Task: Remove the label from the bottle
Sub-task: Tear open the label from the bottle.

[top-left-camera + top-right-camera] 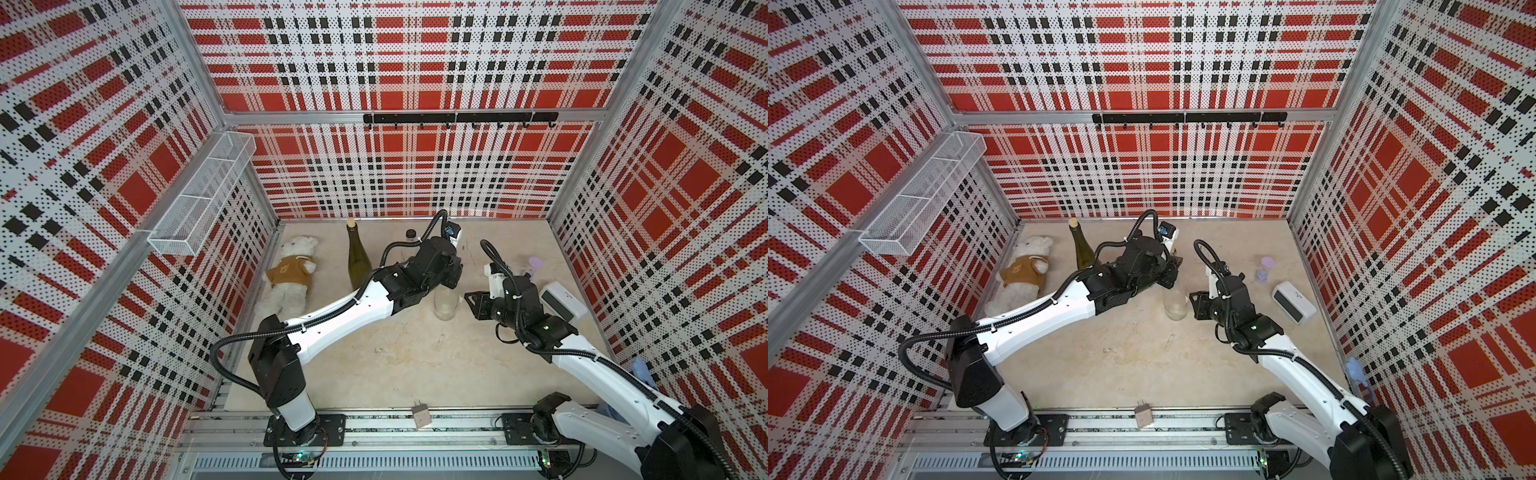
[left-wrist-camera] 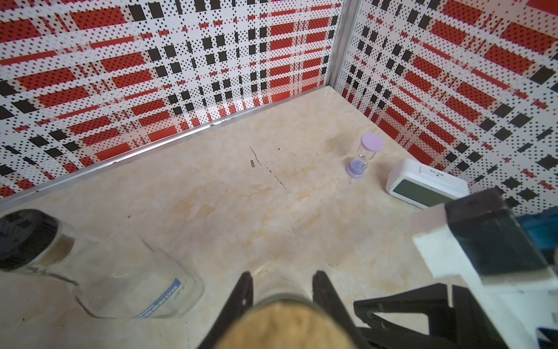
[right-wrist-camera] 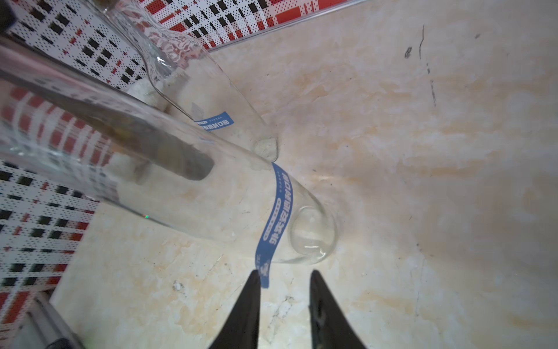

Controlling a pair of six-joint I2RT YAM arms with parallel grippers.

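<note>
A clear glass bottle (image 1: 445,305) with a tan cork is held up over mid-table, and my left gripper (image 2: 283,275) is shut on its neck from above. Low round its body runs a blue label (image 3: 279,211) with white print. One end of the label is peeled away from the glass and hangs free. My right gripper (image 3: 285,272) is open just in front of the bottle's base. The free end lies against the inner side of one of its fingers (image 3: 252,290) and is not pinched. In a top view the right gripper (image 1: 1196,305) sits right of the bottle (image 1: 1175,305).
A second clear bottle (image 1: 410,237) with a black cap and its own blue strip stands close behind. A green wine bottle (image 1: 358,257) and a teddy bear (image 1: 291,274) are at the left. A lilac hourglass (image 1: 535,266) and a white clock (image 1: 563,301) are at the right.
</note>
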